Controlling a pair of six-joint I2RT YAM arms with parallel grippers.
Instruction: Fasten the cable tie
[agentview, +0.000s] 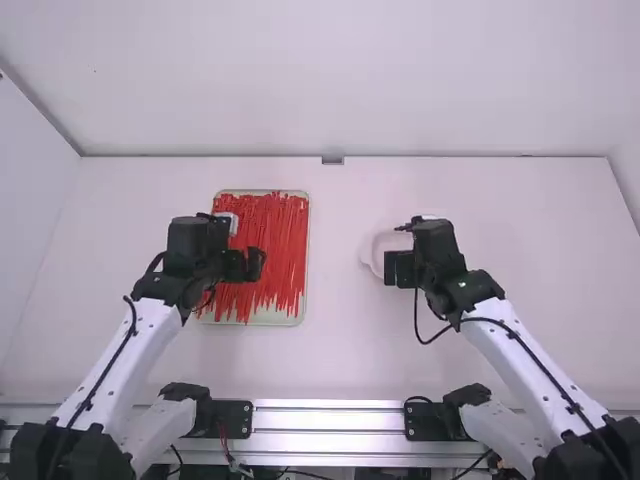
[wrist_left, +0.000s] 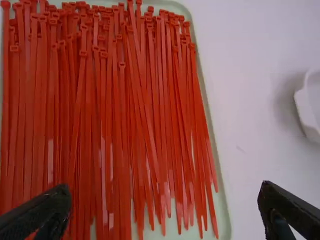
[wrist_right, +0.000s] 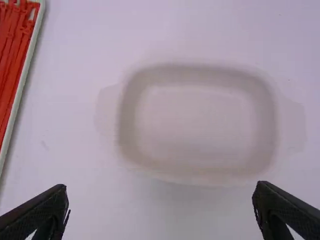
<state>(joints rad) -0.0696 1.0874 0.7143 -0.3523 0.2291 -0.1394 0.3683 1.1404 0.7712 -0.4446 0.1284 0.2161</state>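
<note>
Red cable ties (agentview: 262, 255) heaped on pale tray (wrist_left: 223, 220), left of centre, under left gripper (wrist_left: 165, 210), fingers wide, holding nothing; white dish (wrist_right: 197, 125) right of tray, under right gripper (wrist_right: 160, 210), fingers likewise wide.

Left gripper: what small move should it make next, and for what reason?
Probably lower the left gripper straight down onto the pile of thin red plastic cable ties and close on one. It is open and empty, it hangs well above the pile, and no tie has been picked up yet.

red cable ties (agentview: 262, 252) (unfastened), heaped on tray (agentview: 300, 318)
</note>
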